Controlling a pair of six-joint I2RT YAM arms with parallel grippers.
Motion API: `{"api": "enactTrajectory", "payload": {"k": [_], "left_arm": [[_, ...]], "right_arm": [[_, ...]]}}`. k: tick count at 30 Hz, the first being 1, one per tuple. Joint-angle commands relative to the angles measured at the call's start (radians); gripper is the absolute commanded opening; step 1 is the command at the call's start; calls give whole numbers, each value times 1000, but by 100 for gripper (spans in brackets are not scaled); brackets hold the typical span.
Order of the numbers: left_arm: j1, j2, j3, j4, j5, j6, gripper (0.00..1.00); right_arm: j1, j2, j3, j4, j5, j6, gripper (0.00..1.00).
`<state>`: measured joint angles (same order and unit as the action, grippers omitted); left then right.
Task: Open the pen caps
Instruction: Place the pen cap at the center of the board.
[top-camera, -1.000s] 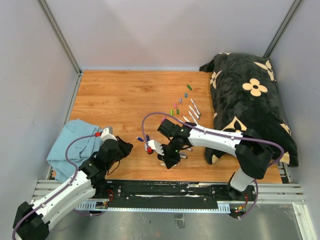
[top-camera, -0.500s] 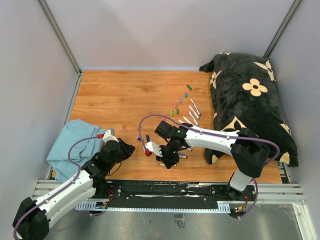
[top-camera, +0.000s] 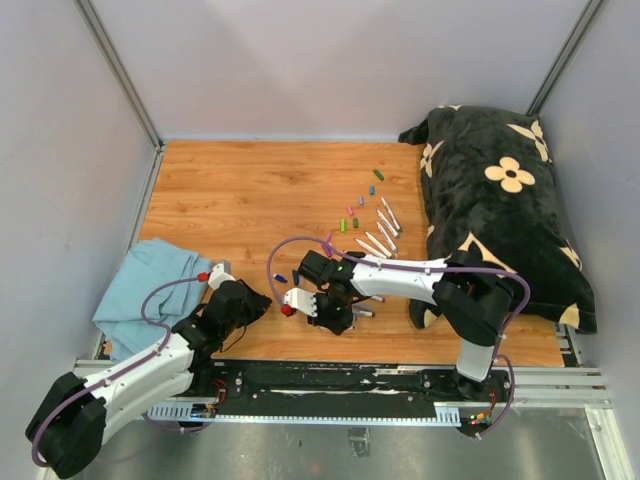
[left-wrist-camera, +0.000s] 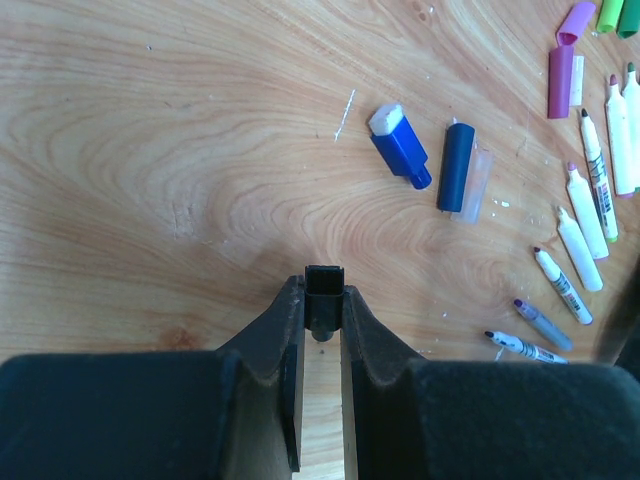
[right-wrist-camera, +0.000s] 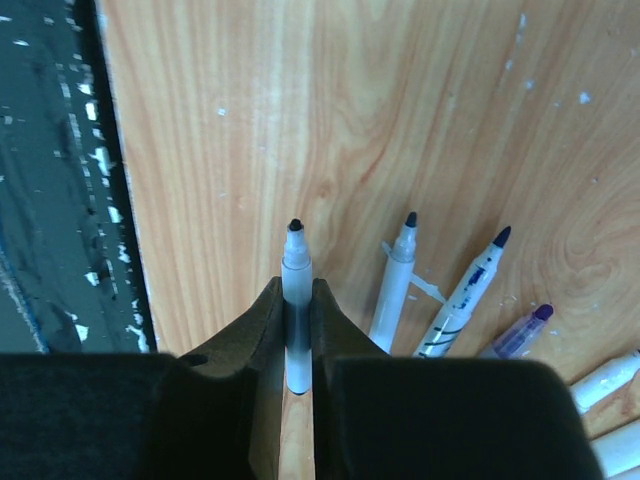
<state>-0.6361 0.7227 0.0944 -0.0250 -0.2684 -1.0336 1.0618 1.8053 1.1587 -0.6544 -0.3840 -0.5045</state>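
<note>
My left gripper (left-wrist-camera: 324, 296) is shut on a small dark pen cap (left-wrist-camera: 324, 281), low over the wood floor; in the top view it (top-camera: 258, 300) is at the front left. Two blue pen caps (left-wrist-camera: 400, 147) (left-wrist-camera: 457, 165) lie just ahead of it. Purple caps (left-wrist-camera: 561, 82) and green caps (left-wrist-camera: 610, 12) lie further off. My right gripper (right-wrist-camera: 297, 292) is shut on an uncapped white pen barrel (right-wrist-camera: 296, 262) with a black tip, held near the front edge (top-camera: 338, 320). Beside it lie three uncapped pens (right-wrist-camera: 398, 280) (right-wrist-camera: 470, 290) (right-wrist-camera: 515, 335).
A light blue cloth (top-camera: 150, 290) lies at the front left, beside my left arm. A black flowered pillow (top-camera: 500, 210) fills the right side. A row of loose caps (top-camera: 361, 200) and pens (top-camera: 385, 225) runs toward it. The metal rail (right-wrist-camera: 50, 200) borders the near edge.
My right arm has lowered with the pen barrel. My left arm has lowered and slid a little right, still holding the dark cap.
</note>
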Motion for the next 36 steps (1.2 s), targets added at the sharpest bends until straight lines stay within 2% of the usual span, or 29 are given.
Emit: {"api": "enactTrajectory", "payload": {"k": [1, 5, 36], "left_arm": [[6, 7, 0, 30, -29, -31, 0], [5, 7, -2, 26, -36, -29, 1], [6, -23, 19, -17, -33, -10, 35]], "right_arm": [[18, 27, 29, -5, 96, 41, 11], [24, 40, 31, -5, 114, 43, 15], [32, 52, 41, -14, 157, 49, 30]]}}
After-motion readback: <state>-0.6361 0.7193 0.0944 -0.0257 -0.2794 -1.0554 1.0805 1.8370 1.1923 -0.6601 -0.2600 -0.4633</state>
